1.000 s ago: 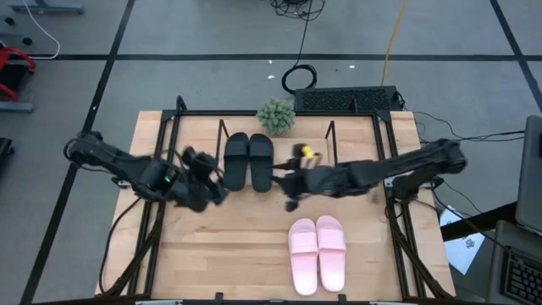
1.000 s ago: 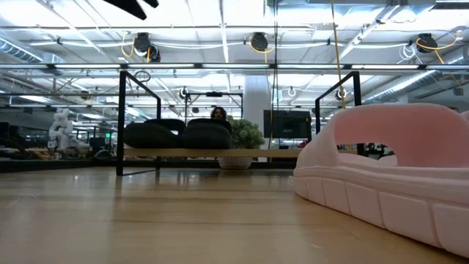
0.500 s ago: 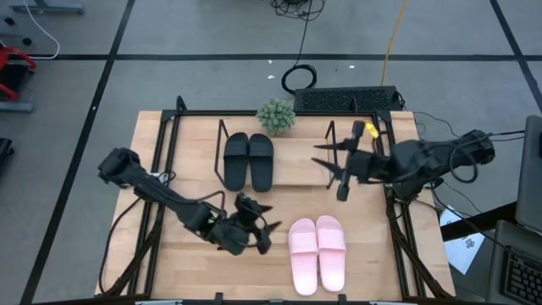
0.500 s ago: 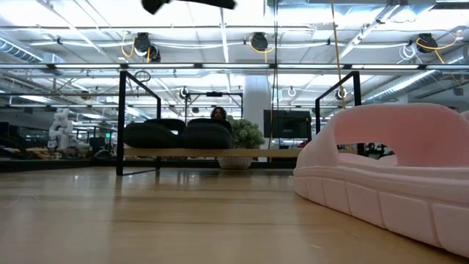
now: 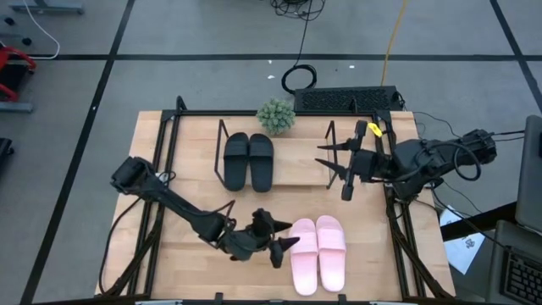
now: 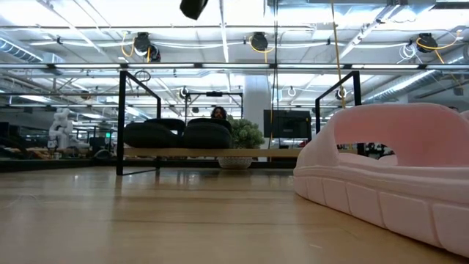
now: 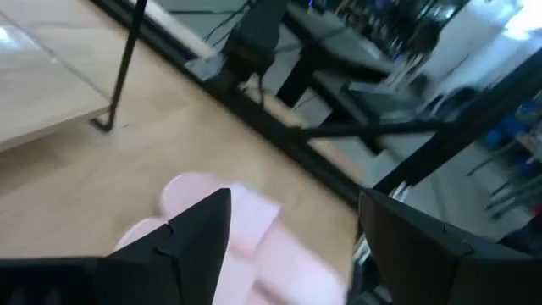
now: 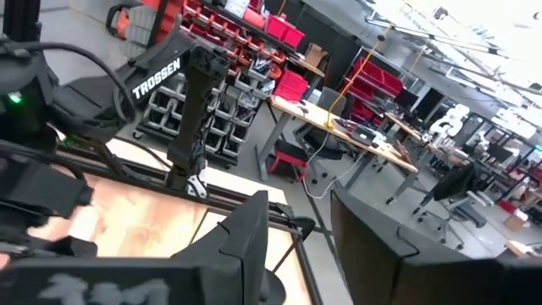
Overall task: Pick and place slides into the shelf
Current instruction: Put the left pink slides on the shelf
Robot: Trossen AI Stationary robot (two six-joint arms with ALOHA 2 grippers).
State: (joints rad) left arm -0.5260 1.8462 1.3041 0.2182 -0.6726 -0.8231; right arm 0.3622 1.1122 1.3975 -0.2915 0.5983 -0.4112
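Observation:
Two light pink slides lie side by side on the table's near part, large in the low view. A black pair rests on the shelf's wooden board, between its wire end frames, also seen across the table. My left gripper is open, just left of the pink pair, which shows beyond its fingers in the left wrist view. My right gripper is open in the air over the shelf's right end frame and touches nothing.
A small potted plant stands behind the shelf at the far edge. A keyboard lies beyond the far edge. Black frame rails run along the table's left and right sides. Bare board lies on the shelf right of the black pair.
My left gripper has swung from beside the black slides toward the near edge and rightward, ending next to the pink pair. My right gripper has drawn back from mid-table to the right and far side, over the shelf's right end. No slide has moved.

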